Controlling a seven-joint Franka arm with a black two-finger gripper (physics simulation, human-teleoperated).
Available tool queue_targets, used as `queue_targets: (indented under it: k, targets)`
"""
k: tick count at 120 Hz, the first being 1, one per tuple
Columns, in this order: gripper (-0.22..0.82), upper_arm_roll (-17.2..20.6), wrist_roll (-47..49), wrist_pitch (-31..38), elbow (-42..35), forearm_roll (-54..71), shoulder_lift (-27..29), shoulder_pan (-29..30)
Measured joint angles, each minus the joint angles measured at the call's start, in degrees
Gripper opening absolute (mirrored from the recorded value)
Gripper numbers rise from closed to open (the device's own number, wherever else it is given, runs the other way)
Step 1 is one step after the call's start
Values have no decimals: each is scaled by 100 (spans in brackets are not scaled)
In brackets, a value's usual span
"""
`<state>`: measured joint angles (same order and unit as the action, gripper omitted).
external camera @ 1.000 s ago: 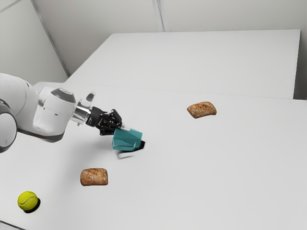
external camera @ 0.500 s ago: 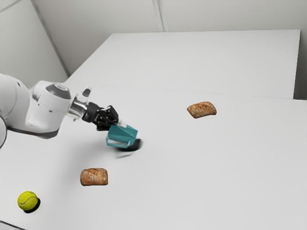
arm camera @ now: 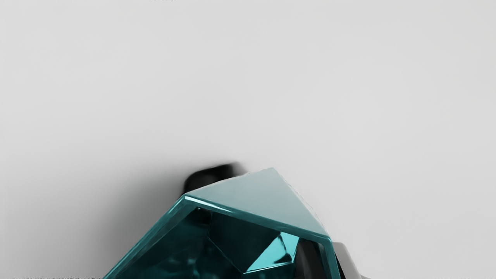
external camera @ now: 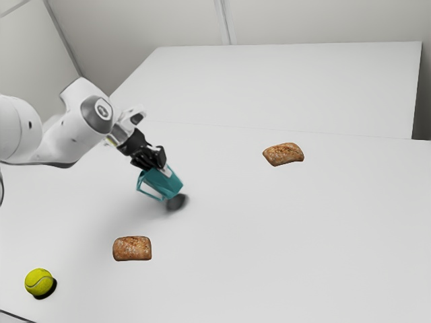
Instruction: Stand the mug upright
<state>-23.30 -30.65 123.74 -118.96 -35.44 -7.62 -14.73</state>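
In the exterior view my gripper (external camera: 160,167) is shut on the wall of the teal mug (external camera: 166,183) near its rim. The mug hangs tilted below the hand, its handle toward the exterior view's left and its base pointing down toward the exterior view's right. A dark shadow lies on the table just under it. The wrist view looks into the open mouth of the mug (arm camera: 255,201); there the gripper (arm camera: 330,260) has one finger inside the wall and the other outside, pinching it between them.
On the white table (external camera: 303,235) lie one bread roll (external camera: 132,248) nearer the exterior camera and another bread roll (external camera: 283,154) farther back toward the exterior view's right. A tennis ball (external camera: 39,282) rests at the exterior view's lower left.
My hand has risen and drawn back toward the exterior view's left, carrying the mug off the table. The mug has turned, its base swinging downward and its handle coming into sight.
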Motion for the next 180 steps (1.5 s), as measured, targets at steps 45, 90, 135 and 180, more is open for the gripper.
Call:
queue_targets:
  k: [45,90,135,180]
  targets:
    - [-17,73,1104,230,-27,1848,73,-287]
    - [-17,69,2118,977,-604,2551,404,-489]
    - [-17,59,2653,1225,-586,2713,286,-483]
    - [-17,59,2909,1189,-544,3330,105,-501]
